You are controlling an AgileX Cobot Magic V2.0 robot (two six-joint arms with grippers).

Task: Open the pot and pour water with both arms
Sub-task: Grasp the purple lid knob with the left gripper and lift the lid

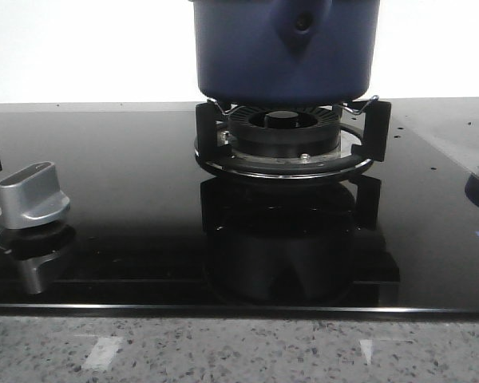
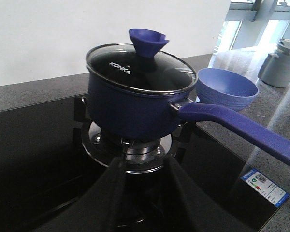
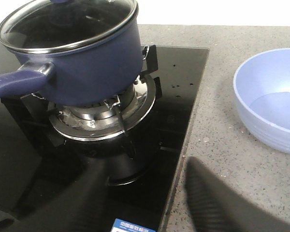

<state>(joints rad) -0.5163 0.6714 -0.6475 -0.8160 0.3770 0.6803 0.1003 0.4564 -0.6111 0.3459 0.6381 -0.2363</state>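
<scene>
This is a kitchen. A black glass gas hob (image 1: 128, 199) is set into a speckled grey stone counter (image 1: 239, 351), with a silver control knob (image 1: 33, 191) to the left of its burner (image 1: 283, 140). On that burner sits a dark blue pot (image 2: 130, 104) under a glass lid (image 2: 140, 67). A pale blue bowl (image 3: 270, 96) rests on the counter just beside the hob, and a grey lidded jug (image 2: 282, 63) stands beyond the bowl, near bright windows.

Pot (image 1: 286, 49) top centre of front view: dark navy, upright on burner stand, glass lid (image 2: 137, 67) seated (blue knob on top), long handle (image 2: 237, 127) pointing toward the front camera.
</scene>
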